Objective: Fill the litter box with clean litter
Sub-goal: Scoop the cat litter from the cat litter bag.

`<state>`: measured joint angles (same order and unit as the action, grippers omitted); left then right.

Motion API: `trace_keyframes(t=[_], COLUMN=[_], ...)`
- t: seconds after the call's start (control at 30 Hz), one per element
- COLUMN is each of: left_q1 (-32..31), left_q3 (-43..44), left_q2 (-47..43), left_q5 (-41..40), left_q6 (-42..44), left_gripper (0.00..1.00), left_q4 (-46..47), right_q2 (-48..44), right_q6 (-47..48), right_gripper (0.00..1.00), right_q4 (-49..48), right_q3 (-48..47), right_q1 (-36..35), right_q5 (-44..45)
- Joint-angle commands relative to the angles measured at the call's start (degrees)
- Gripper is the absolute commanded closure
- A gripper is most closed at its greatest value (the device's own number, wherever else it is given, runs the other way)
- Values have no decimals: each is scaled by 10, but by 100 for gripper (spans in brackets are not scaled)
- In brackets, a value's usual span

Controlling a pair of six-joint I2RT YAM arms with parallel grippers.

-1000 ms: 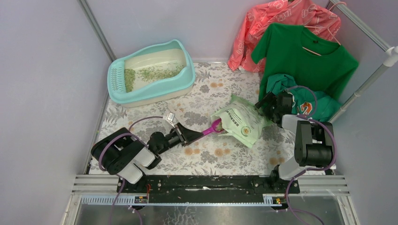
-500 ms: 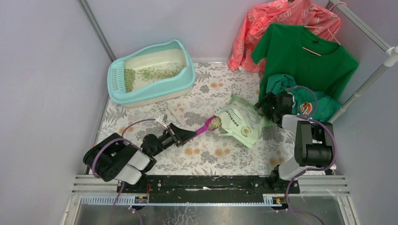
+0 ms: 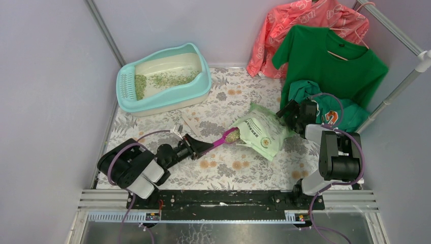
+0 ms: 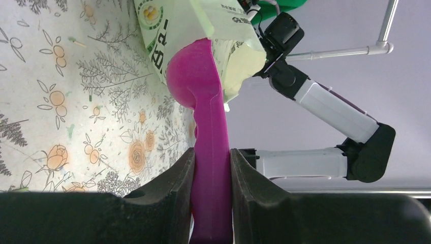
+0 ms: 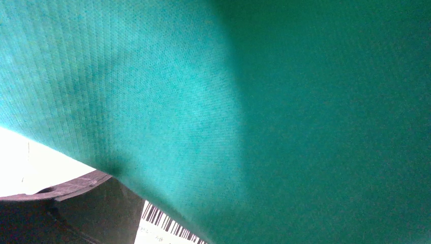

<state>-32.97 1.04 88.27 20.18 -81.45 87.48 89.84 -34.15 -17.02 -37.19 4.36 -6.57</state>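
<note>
Left gripper [image 4: 212, 155]: your jaws are clamped partway closed on the handle of the purple scoop [image 4: 195, 76], one black finger on each side, nothing else touched.
Scoop: it's low over the table [image 3: 239, 168], bowl just at the mouth of the bag [image 3: 262, 132], and from above you can see a heap of clean litter [image 3: 233, 135] sitting in the bowl.
Bag: light green, printed, lying on its side on the floral table cover, mouth turned toward your left arm. You can't see inside it.
Right gripper [image 3: 285, 114]: parked at the far end of the bag, jaws spread as wide as they go. Your wrist view is smothered by teal cloth [image 5: 254, 101], with only a bit of finger and a barcode showing, so you can't tell whether any bag material sits between the fingers.
Litter box [image 3: 170, 103]: far left of the table, well apart from the scoop. A thin scatter of pale-green granules covers part of the cream basin, thickest beside the slotted grate [image 3: 127, 86].
Behind the bag: a green shirt [image 3: 330, 61] and a coral garment [image 3: 305, 25] hang at the back right.
</note>
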Motion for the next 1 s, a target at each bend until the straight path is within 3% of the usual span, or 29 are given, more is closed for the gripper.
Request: trace_keyframes(t=[0.0,0.5,0.7,0.73,0.97], left_q1=[-7,65,105,121,136], left_q3=[5,-80,-91,-84,-64], left_q2=[7,-97,-182,-234,-361], left_q5=[-2,26,44,55,84], left_q6=[10,-27,-1,8,15], left_gripper=[95,95,95,95,95], left_q4=[51,34,-99,-160,-315], right_q2=[19,21,21,22,21], right_q6=[3,5,5,5,5], right_gripper=[0,0,0,0,0], right_q4=[50,50,50,50,49], right_q3=[19,18,18,16,18], right_q1=[-3,-3,-3,-3,-3], right_q5=[-14,-16,-16,-16,-17])
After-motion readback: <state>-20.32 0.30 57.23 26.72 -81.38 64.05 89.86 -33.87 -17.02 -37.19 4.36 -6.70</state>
